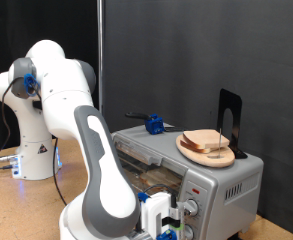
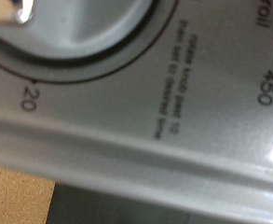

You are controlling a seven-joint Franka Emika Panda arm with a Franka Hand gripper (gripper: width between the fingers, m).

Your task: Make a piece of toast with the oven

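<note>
We see the arm bent down in front of the oven (image 1: 186,165), a silver-grey box on a wooden surface (image 1: 11,205). Our hand (image 1: 158,222) sits low at the oven's front panel, right by the round knobs (image 1: 191,208), at the exterior view's bottom. We cannot tell whether the hand is open or closed, since its fingers cannot be made out clearly against the panel.

In the wrist view we are very close to the panel (image 2: 164,140): part of a large grey dial (image 2: 80,33) shows in the top left corner, with the numbers 20 and 450 and a few lines of small blurred print beside it.

On top of the oven a plate (image 1: 191,153) carries slices of bread (image 1: 208,143). We cannot pick out a single piece of toast apart from these. A blue object (image 1: 154,125) also lies on the oven top, and a black stand (image 1: 229,120) rises behind the plate.
</note>
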